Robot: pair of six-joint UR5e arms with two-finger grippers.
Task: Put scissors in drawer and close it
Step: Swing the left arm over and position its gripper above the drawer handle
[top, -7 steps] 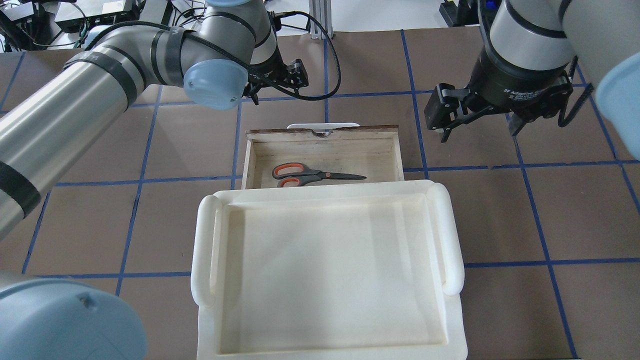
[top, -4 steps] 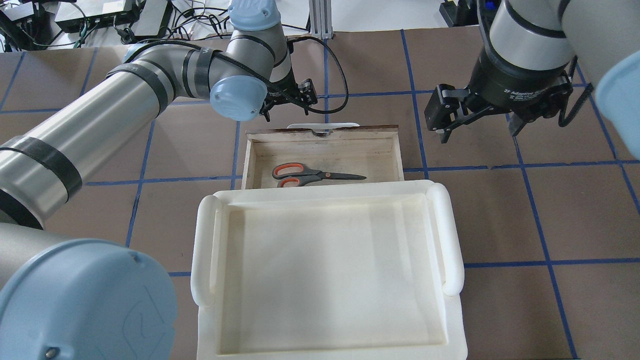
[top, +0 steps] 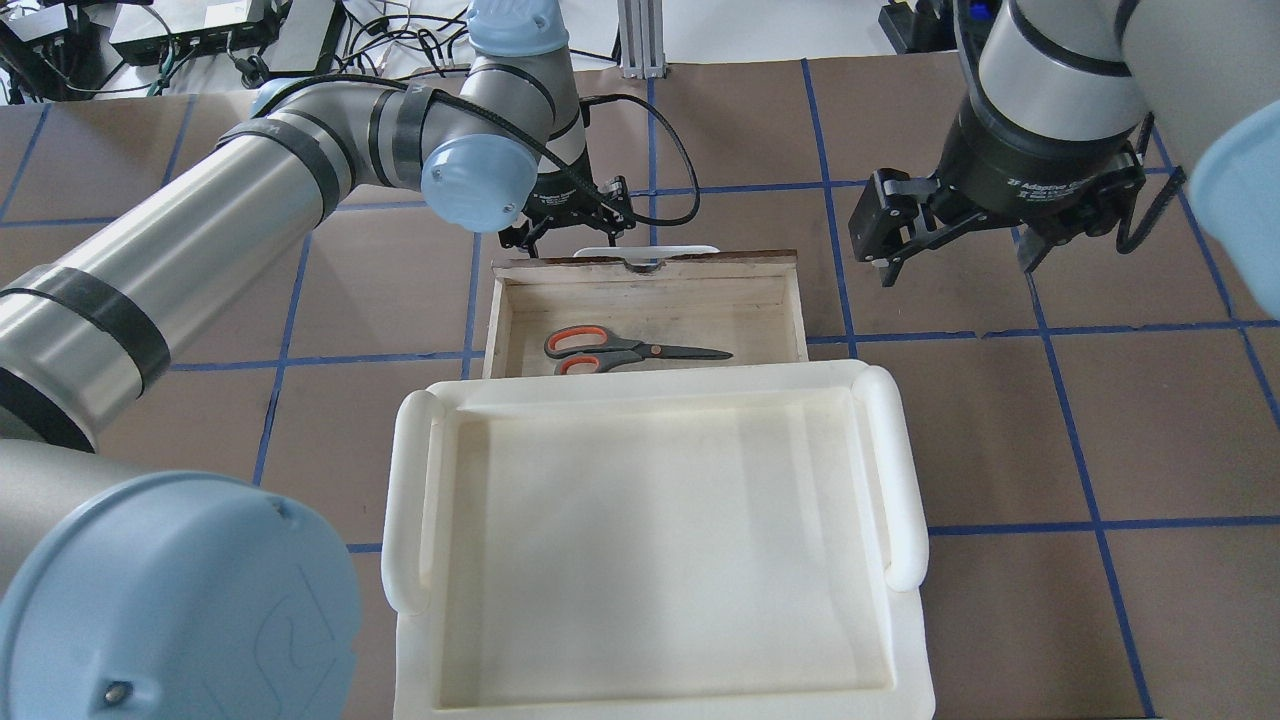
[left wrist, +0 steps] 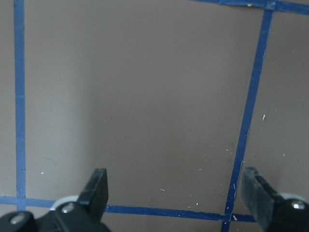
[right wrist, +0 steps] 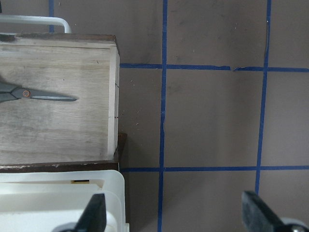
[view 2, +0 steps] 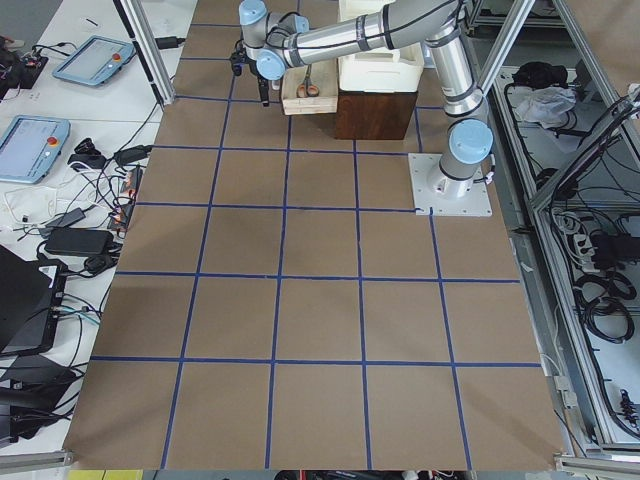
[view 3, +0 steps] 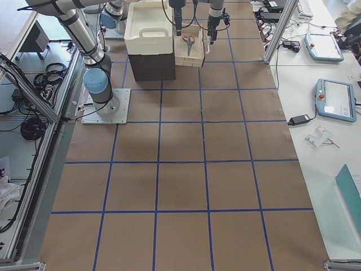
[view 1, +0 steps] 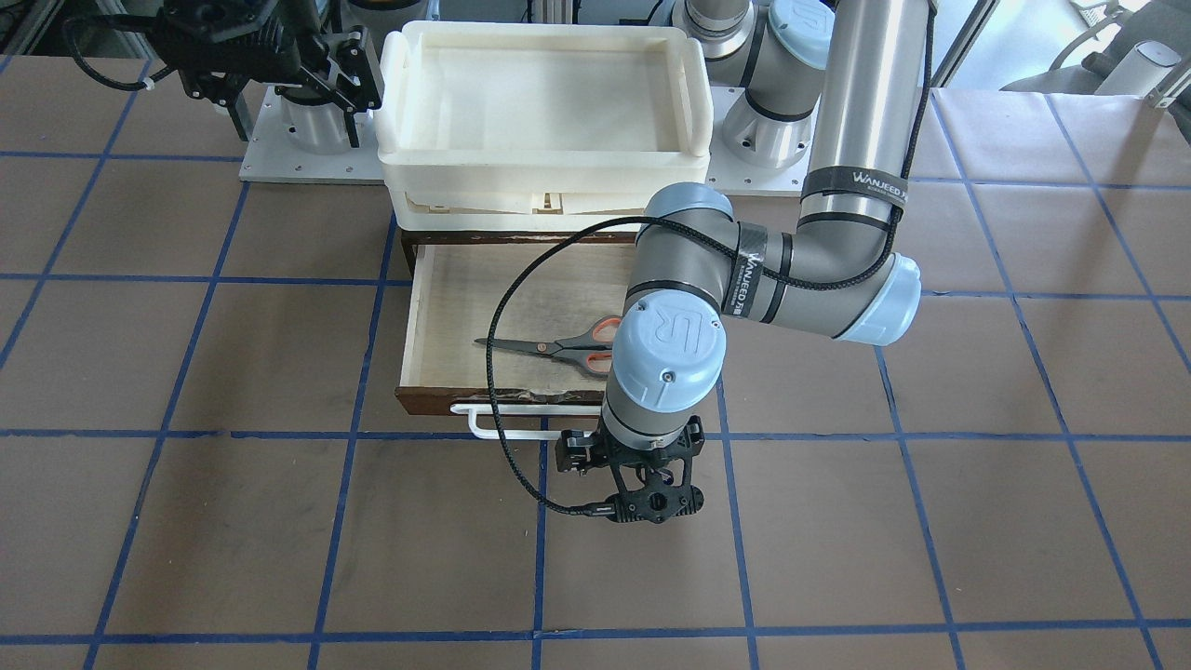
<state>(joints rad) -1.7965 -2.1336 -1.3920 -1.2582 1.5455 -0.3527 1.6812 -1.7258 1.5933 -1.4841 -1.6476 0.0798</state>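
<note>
Front-facing view: scissors lie inside the open drawer, just behind the left claw, which hangs past the white handle.
Overhead view: right claw released, empty; drawer well to its side.
Left wrist view: fingers spread over bare table.
Status, judged: scissors stowed; closing outstanding.

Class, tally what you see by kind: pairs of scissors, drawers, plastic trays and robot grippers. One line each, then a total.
scissors: 1
drawer: 1
cream-white tray: 1
grippers: 2, the left gripper and the right gripper
Total: 5
</note>
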